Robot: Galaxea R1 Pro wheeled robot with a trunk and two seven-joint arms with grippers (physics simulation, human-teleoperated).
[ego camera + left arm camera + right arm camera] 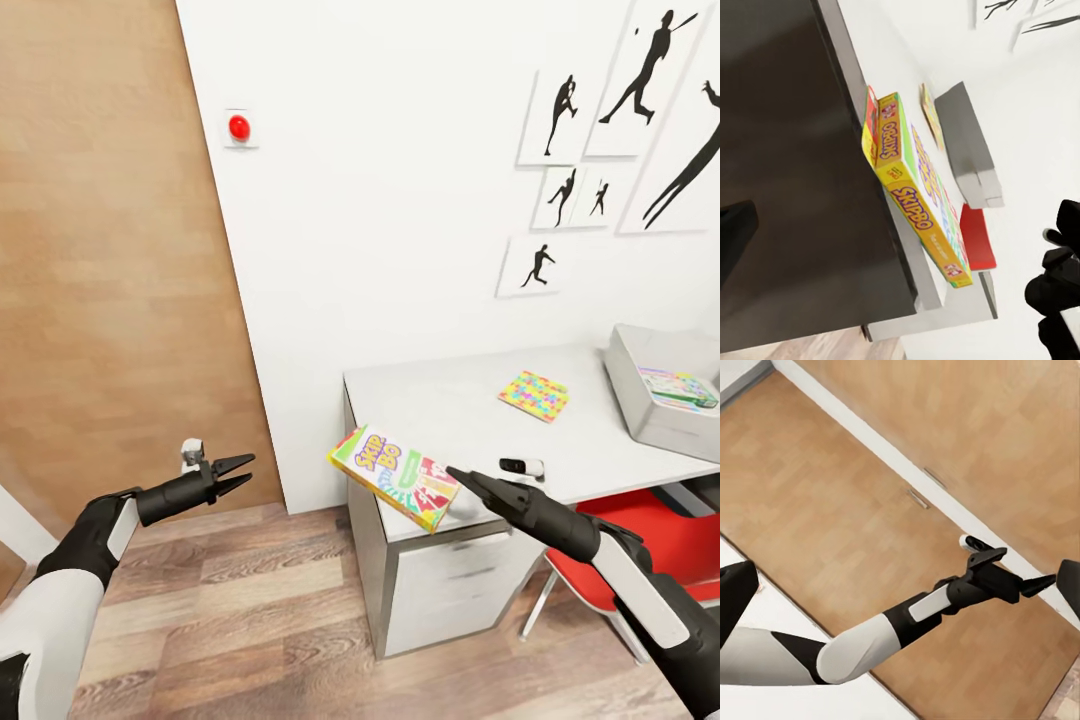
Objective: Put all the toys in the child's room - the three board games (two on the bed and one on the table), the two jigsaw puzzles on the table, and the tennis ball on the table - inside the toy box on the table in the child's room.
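Skip-Bo box [393, 478] is on table edge near open, empty right gripper [452, 473], prob. for carrying to toy box [640, 400]; left gripper [238, 473] is held open, empty.

Bright even render light, soft faint shadows, no glare, wide-angle stretch at edges, mildly soft detail.

White forearm shells, black wrists, black pointed two-fingered left hand [238, 474], right hand [462, 479]
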